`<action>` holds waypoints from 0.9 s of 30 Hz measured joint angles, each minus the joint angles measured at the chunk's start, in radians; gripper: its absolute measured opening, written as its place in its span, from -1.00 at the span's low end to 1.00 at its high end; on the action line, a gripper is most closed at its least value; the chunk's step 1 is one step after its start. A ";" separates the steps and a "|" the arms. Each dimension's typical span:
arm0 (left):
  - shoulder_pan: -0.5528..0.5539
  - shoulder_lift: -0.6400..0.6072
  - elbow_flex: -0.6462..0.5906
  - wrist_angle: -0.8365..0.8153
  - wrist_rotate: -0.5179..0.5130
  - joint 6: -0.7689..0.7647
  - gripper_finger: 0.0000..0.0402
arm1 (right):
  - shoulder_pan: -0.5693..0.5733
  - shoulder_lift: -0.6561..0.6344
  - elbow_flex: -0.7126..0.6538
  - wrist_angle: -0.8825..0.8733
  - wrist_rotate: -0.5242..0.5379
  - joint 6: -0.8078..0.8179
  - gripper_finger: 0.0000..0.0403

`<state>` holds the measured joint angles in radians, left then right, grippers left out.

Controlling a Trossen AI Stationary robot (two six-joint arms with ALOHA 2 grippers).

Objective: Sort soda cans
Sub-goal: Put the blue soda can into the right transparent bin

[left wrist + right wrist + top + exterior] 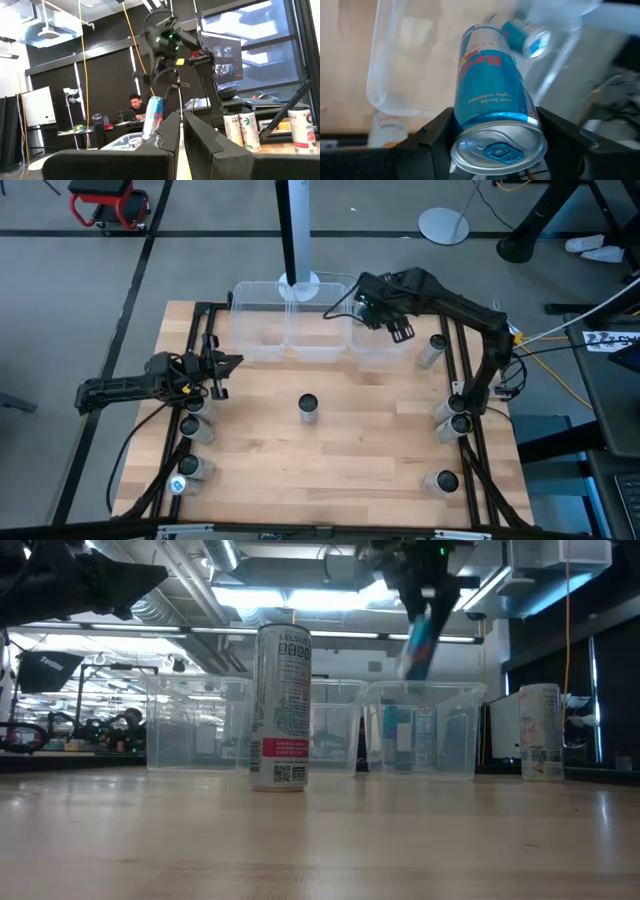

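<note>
The right wrist view shows the right pincer (495,131) closed around a blue aluminium soda can (492,107), tilted over the clear plastic bin (385,340) at two o'clock on the wooden counter (340,470), probably to drop it beside another blue can (529,36) there, while the left pincer (222,375), shut and empty, waits at nine o'clock.

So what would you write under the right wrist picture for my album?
The right tool holds a blue soda can tilted over a clear plastic bin with another can inside.
</note>
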<state>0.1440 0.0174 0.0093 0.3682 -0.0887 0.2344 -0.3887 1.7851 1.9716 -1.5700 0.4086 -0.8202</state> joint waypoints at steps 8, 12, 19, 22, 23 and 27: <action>0.000 0.000 0.000 -0.011 0.000 0.000 -0.91 | -0.056 0.009 -0.157 0.028 0.001 -0.004 0.14; 0.000 0.000 0.000 -0.011 0.000 0.000 -0.91 | -0.068 0.037 -0.184 0.050 0.007 -0.012 0.14; 0.000 0.000 0.000 -0.012 0.000 0.006 -0.91 | -0.091 0.102 -0.186 0.130 0.018 -0.052 0.14; 0.000 0.000 0.000 -0.012 0.000 0.007 -0.91 | -0.111 0.133 -0.186 0.126 0.014 -0.072 0.14; 0.000 0.000 0.000 -0.013 0.000 0.007 -0.91 | -0.114 0.141 -0.186 0.127 0.010 -0.076 0.14; 0.000 0.000 0.000 -0.013 0.000 0.007 -0.91 | -0.120 0.168 -0.186 0.136 0.009 -0.101 0.14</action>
<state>0.1440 0.0174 0.0093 0.3550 -0.0887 0.2417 -0.5091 1.9529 1.7855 -1.4338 0.4171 -0.9214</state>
